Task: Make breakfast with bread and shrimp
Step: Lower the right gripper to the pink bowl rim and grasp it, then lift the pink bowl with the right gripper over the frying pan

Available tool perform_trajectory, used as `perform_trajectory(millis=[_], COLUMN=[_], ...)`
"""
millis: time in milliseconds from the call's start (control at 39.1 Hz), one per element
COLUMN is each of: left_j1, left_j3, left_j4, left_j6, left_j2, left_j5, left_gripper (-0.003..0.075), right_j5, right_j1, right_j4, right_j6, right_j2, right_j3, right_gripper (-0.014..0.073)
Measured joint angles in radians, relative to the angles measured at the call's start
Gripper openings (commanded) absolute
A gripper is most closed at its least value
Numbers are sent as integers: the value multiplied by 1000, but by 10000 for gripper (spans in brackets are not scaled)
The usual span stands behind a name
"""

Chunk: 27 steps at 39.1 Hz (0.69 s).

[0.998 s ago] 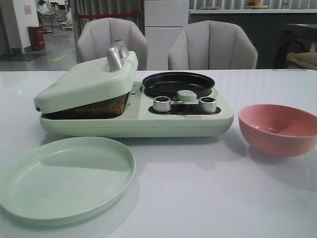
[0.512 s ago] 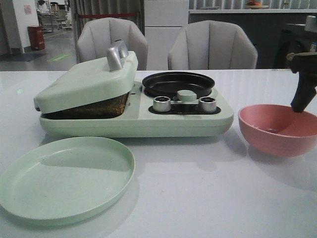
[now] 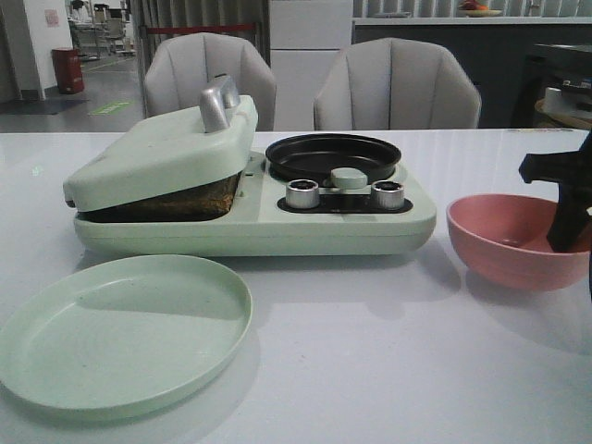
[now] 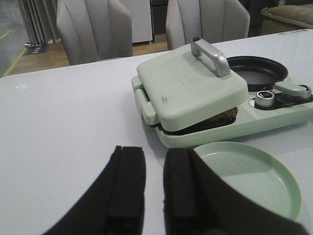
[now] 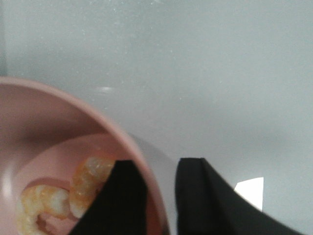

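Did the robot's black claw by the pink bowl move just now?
Yes. The right gripper has dropped lower, closer to the pink bowl than half a second ago, its fingers straddling the rim.

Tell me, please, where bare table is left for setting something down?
Free: the table in front, between green plate and pink bowl, and left of the sandwich maker. Crowded: at the bowl, where the right gripper straddles its rim.

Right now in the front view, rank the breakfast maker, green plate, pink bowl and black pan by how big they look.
1. Breakfast maker, clearly the largest.
2. Green plate, though it sits nearest the camera, which inflates it.
3. Pink bowl, even though it is cut off at the frame edge.
4. Black pan, which sits farther back.
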Motion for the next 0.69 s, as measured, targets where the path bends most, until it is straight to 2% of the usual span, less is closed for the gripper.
perform_trajectory(millis=[205, 410, 691], left_j1=[0, 0, 0], left_j3=[0, 0, 0], left_j4=[0, 0, 0], left_j6=[0, 0, 0], left_j2=[0, 0, 0], left_j5=[0, 0, 0], left_gripper=[206, 206, 206], right_j5=[45, 99, 92], right_j1=[0, 0, 12], right_j4=[4, 18, 210], right_j6=[-2, -2, -2], right_j2=[1, -15, -18], right_j3=[-67, -222, -394], right_gripper=[139, 139, 139])
